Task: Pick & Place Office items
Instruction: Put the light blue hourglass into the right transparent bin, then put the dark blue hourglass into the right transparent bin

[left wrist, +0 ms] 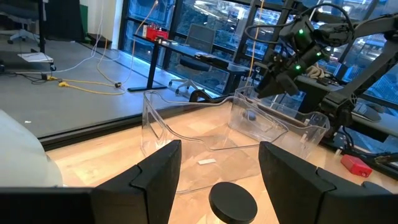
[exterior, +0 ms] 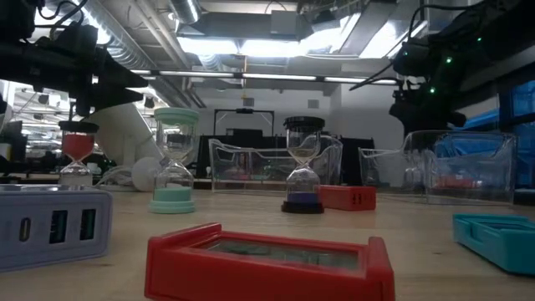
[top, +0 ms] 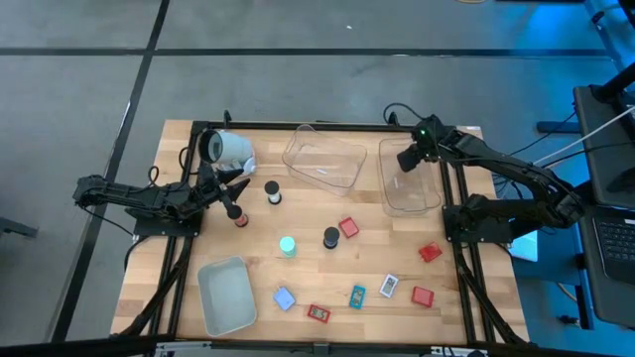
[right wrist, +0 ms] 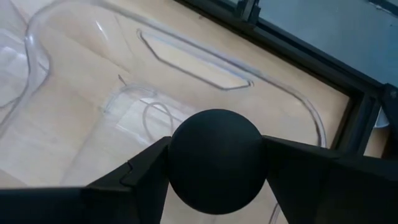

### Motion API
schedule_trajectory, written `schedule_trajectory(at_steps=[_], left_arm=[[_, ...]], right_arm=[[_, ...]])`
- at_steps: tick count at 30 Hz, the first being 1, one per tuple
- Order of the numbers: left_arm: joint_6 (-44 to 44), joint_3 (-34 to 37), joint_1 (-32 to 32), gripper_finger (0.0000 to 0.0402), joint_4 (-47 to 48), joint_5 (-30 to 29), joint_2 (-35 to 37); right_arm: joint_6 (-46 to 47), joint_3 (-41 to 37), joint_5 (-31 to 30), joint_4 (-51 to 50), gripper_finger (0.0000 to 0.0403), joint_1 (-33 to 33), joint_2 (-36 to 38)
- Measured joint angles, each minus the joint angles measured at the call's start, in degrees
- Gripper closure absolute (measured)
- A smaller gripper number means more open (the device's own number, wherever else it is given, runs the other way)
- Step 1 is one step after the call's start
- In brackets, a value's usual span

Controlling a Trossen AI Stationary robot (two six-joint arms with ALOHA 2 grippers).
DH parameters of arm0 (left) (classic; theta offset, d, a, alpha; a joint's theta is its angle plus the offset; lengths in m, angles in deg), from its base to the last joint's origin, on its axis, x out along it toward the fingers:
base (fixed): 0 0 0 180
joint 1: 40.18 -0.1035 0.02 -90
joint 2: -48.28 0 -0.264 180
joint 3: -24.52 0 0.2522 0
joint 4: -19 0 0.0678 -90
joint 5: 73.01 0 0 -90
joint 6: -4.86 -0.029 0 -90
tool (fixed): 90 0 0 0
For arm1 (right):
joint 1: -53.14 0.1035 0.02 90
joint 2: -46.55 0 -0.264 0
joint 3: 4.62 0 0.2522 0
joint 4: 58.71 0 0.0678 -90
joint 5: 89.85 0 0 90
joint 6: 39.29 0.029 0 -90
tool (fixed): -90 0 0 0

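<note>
Small office pieces are spread over the wooden table: a teal hourglass-shaped cylinder, a black one, a black-topped one with white inside, red blocks, a pale blue block and flat cards. My left gripper is open. Its fingers are empty and point sideways, high up and to the far side of a red-and-black cylinder, which stands upright on the table. My right gripper hovers over a clear bin, shut on a round black piece. My right gripper pinches the round black piece between its two fingers, one on each side. It shows only as a round dark shape. It is lifted clear and hangs above the clear bin's inside, with the fingers pointing down at a slant.
A second clear bin lies left of the first, near the far edge. A large white cylinder lies by my left gripper. A grey-white bin sits near the front left. Red pieces and cards crowd the near right.
</note>
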Motion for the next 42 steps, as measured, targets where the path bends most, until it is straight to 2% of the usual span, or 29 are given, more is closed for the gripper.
schedule_trajectory(at_steps=[6, 16, 22, 25, 28, 31, 36, 42], left_arm=[[0.0, 0.01, -0.02, 0.019, 0.0, 0.0, -0.01], [-0.01, 0.0, -0.01, 0.019, 0.01, 0.0, -0.01], [0.01, -0.01, -0.02, 0.019, 0.0, 0.0, -0.01], [0.0, 0.0, 0.0, 0.019, 0.0, 0.02, -0.01], [0.01, 0.01, -0.02, 0.019, 0.02, 0.02, -0.01], [-0.01, 0.01, 0.0, 0.019, 0.0, 0.02, -0.01], [0.0, 0.0, -0.01, 0.019, 0.0, 0.02, -0.01], [0.01, 0.01, -0.01, 0.019, 0.0, 0.02, -0.01]], right_arm=[[0.58, 0.0, -0.16, 1.19, 0.0138, 0.0, 0.0], [-1.36, 0.54, 1.49, 0.6, 0.0121, 0.0, 0.0], [-2.45, 9.12, 1.86, -6.44, 0.0089, 0.1, 0.0], [-1.45, 14.15, 7.22, -9.98, 0.0077, 1.5, 0.02], [-0.42, 15.37, 17.51, -6.9, 0.0074, 5.49, 0.04], [-0.83, 13.45, 23.64, 2.05, 0.0077, 13.29, 0.04], [-2.86, 7.93, 24.3, 17.65, 0.0082, 27.87, 0.02], [-1.77, 1.21, 23.92, 31.56, 0.0069, 39.67, -0.02]])
